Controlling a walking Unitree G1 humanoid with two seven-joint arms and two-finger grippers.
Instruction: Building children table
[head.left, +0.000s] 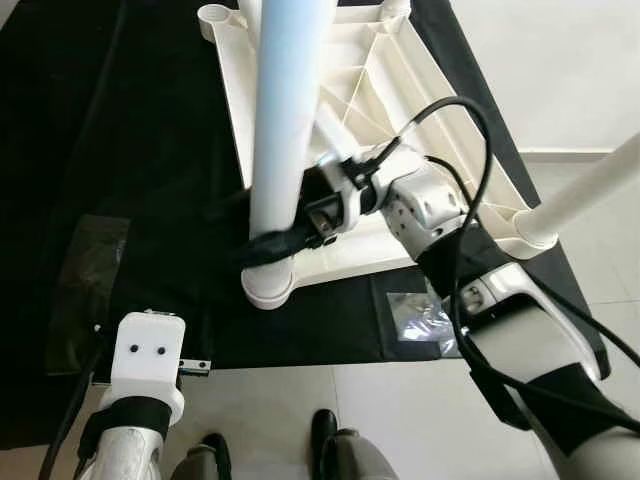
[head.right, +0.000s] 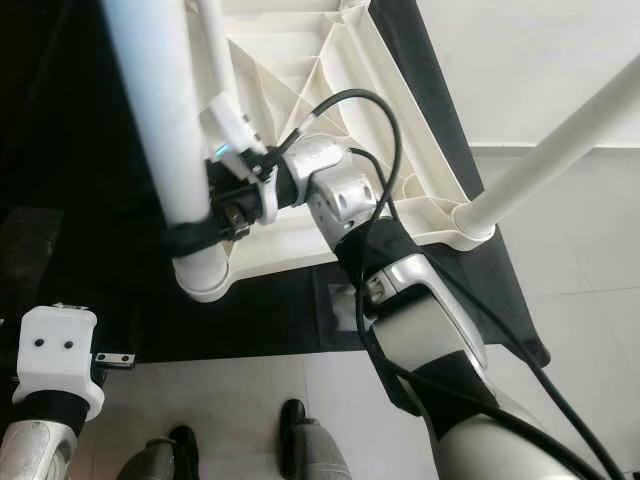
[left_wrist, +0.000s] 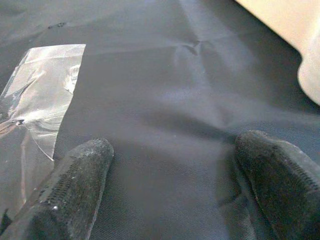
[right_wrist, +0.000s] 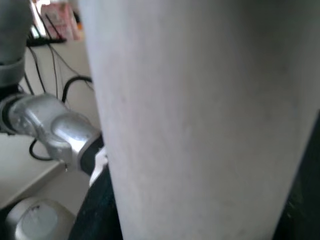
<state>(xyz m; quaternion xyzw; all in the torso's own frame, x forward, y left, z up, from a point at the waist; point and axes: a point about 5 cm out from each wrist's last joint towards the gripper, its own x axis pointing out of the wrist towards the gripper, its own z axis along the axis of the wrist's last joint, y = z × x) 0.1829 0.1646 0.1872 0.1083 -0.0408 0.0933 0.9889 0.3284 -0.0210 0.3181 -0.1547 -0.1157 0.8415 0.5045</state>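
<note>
Right pincer (head.left: 285, 243) is clamped on the near-left table leg (head.left: 283, 120), low by its corner socket in the upturned tabletop (head.left: 375, 70) on the black mat (head.left: 150, 150). I'd say I'm seating it; next needs a straight downward push. Left pincer (left_wrist: 172, 187) hangs wide apart over the mat.

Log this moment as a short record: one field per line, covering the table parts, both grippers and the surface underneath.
tabletop: white plastic tabletop, upside down on the black cloth
near leg: white table leg standing in its corner socket
other leg: second leg already fitted at the right corner
right gripper: right gripper, jaws closed around the near leg just above the socket
left gripper: left gripper, jaws open, idle over the cloth near a clear plastic bag
</note>
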